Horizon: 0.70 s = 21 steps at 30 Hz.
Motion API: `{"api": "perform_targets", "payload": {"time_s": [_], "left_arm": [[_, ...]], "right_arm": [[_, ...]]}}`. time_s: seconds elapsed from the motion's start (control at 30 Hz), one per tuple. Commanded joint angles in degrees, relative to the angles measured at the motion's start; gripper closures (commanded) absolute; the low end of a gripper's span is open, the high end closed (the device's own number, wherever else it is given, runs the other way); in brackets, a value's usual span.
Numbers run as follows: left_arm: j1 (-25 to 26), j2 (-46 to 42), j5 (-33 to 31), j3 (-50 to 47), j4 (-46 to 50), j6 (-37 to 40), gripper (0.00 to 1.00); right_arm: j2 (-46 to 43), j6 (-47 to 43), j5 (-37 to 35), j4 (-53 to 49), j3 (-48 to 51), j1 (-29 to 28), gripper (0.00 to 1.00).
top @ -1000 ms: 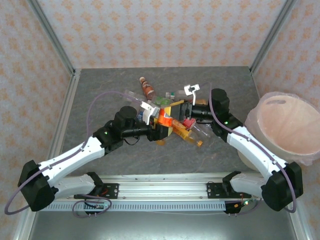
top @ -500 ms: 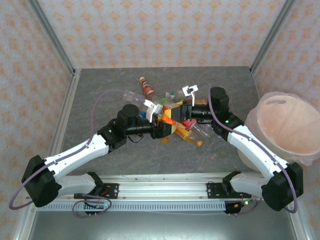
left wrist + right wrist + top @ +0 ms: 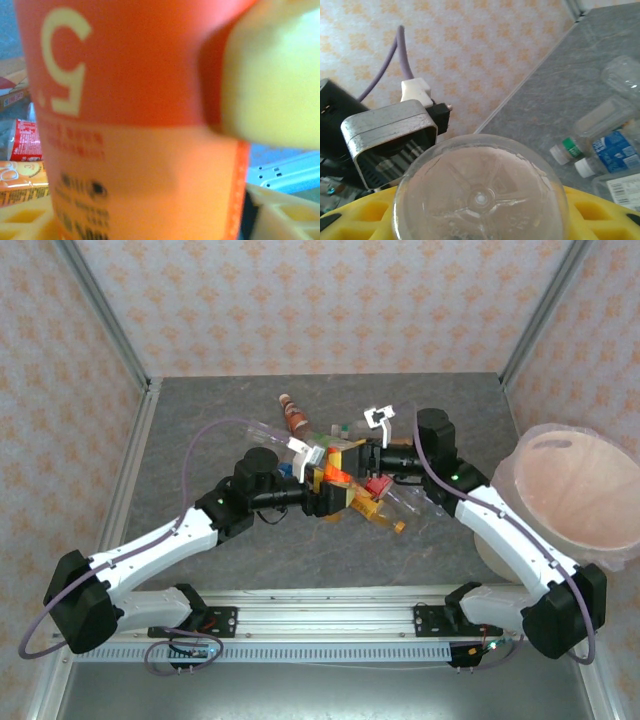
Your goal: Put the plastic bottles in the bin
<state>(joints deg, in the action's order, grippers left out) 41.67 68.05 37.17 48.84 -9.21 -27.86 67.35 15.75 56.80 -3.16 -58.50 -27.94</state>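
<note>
An orange-labelled plastic bottle (image 3: 334, 478) hangs over the pile of bottles at mid-table, between my two grippers. My right gripper (image 3: 357, 460) is shut on its clear base (image 3: 480, 195), with a yellow finger (image 3: 600, 210) pressed against each side. My left gripper (image 3: 322, 490) stands open around the same bottle's label (image 3: 135, 125); a dark gap shows beside its pale finger (image 3: 287, 215). The right gripper's yellow finger (image 3: 275, 75) overlaps the label at upper right. The bin (image 3: 520, 465), a beige bucket with a pinkish liner, stands at the right edge, beside the right arm.
More bottles lie under and behind the grippers: a brown one (image 3: 292, 416), a red-labelled one (image 3: 378, 485), an orange-capped one (image 3: 388, 518), a green-capped one (image 3: 565, 148) and a blue-labelled one (image 3: 614, 152). Patterned walls enclose the grey table (image 3: 200, 450) on three sides.
The left arm pushed the orange bottle to the right, towards the right gripper. The right gripper closed on the bottle's base and the left gripper's jaws opened off it.
</note>
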Motion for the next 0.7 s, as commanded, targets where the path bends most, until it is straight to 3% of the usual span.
{"api": "perform_targets", "payload": {"time_s": [0.0,0.23,0.53,0.67], "left_arm": [[-0.98,-0.56,-3.88,1.57,0.57,-0.43,0.06],[-2.02,-2.37,-6.79,-1.35,0.54,-0.72,0.0],[-2.73,0.14,-24.16,-3.57,5.6,-5.12,0.0],[-2.76,3.3,-29.19,-3.25,5.72,-7.37,0.0]], "right_arm": [[0.16,-3.76,-7.89,-5.9,-4.11,0.25,0.66],[-0.52,-2.69,-30.05,-12.25,-8.56,3.53,0.66],[-5.01,-11.3,-60.57,-26.8,-20.78,12.8,0.69],[-6.99,-17.14,-72.27,-27.75,-25.67,16.95,0.7]]}}
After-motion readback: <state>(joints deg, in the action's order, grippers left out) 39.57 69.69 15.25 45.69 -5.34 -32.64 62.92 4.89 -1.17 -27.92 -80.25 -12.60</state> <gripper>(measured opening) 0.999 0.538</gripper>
